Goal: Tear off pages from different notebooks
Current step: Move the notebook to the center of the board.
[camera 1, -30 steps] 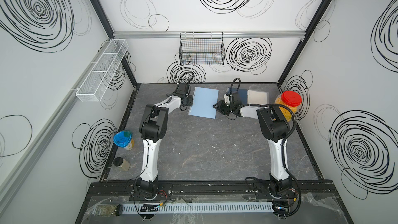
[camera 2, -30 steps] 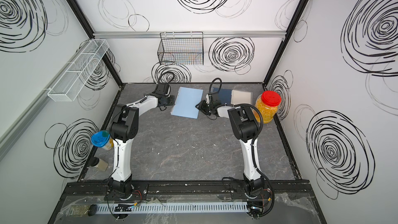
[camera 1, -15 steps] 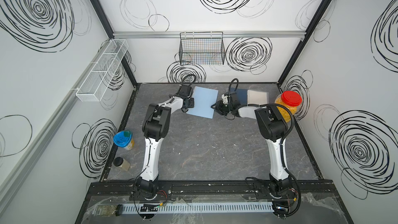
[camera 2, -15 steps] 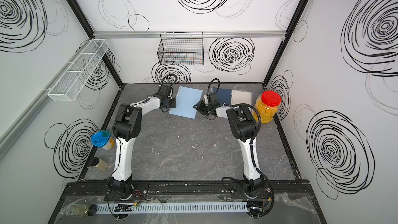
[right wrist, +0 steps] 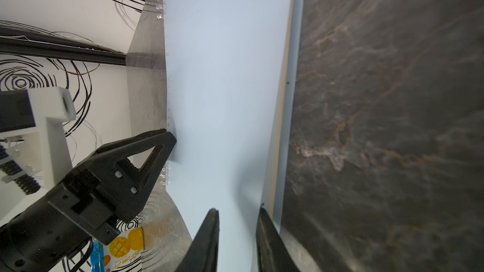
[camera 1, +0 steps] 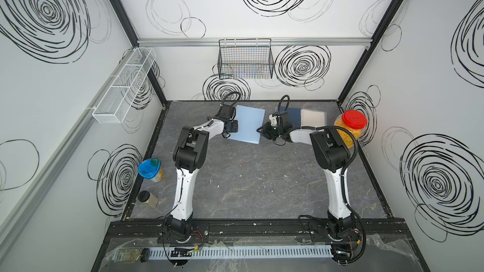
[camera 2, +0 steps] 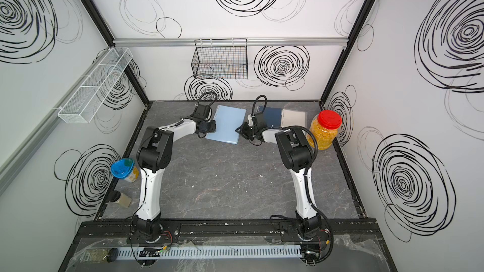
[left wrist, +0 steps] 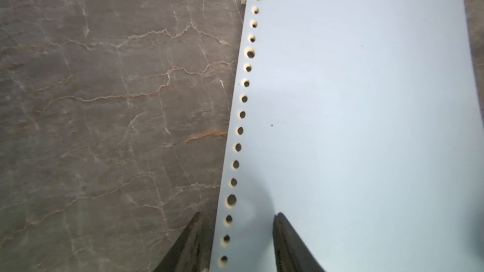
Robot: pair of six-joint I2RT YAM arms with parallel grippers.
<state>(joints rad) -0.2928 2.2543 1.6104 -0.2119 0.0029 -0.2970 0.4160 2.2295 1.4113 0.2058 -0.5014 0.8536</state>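
Observation:
Three notebooks lie along the back of the table in both top views: light blue (camera 1: pixel 248 124) (camera 2: pixel 227 124), dark navy (camera 1: pixel 293 115) and frosted clear (camera 1: pixel 313 117). My left gripper (left wrist: pixel 238 215) (camera 1: pixel 230 132) is open. Its fingers straddle the punched spiral edge of the light blue cover (left wrist: pixel 353 126), one over the table, one over the cover. My right gripper (right wrist: pixel 238 209) (camera 1: pixel 262 134) is open with a narrow gap at the opposite free edge of that cover (right wrist: pixel 225 87). The pages (right wrist: pixel 284 87) show only as a thin cream edge under the cover.
A red-lidded jar of yellow pieces (camera 1: pixel 349 129) stands at the right wall behind my right arm. A blue-lidded tub (camera 1: pixel 150 170) and a small dark-lidded jar (camera 1: pixel 146 198) sit at the left edge. A black wire basket (camera 1: pixel 246 58) and a white wire shelf (camera 1: pixel 123 87) hang on the walls.
My left gripper has slid right onto the light blue notebook's spiral edge. The right gripper has come in to its free edge. Both pairs of jaws have narrowed.

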